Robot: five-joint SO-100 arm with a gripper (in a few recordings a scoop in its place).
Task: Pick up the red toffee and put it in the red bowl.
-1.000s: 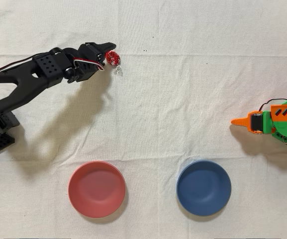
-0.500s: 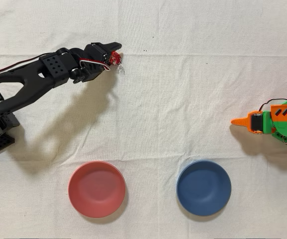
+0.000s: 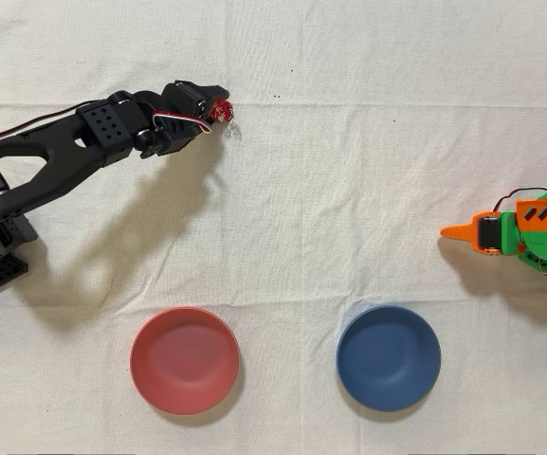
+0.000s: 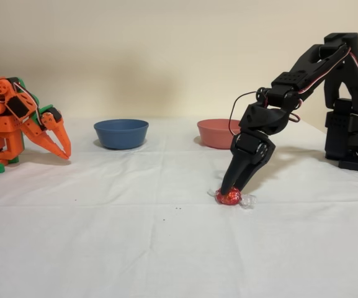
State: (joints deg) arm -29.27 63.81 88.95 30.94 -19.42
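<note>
Fingers (image 4: 229, 188) closing on red toffee (image 4: 229, 197) | toffee half hidden overhead | on cloth (image 4: 135, 236)

**Colours on my table**

My arm (image 4: 303, 74) and gripper (image 4: 229, 187) are black, with a red and white wire along them. The toffee (image 4: 229, 197) at my tips is shiny red foil with clear ends. The cloth (image 3: 349, 209) is plain off-white. One bowl (image 3: 185, 360) is salmon-red, the other bowl (image 3: 389, 357) dark blue. The idle arm (image 3: 524, 234) is orange with green parts.
</note>
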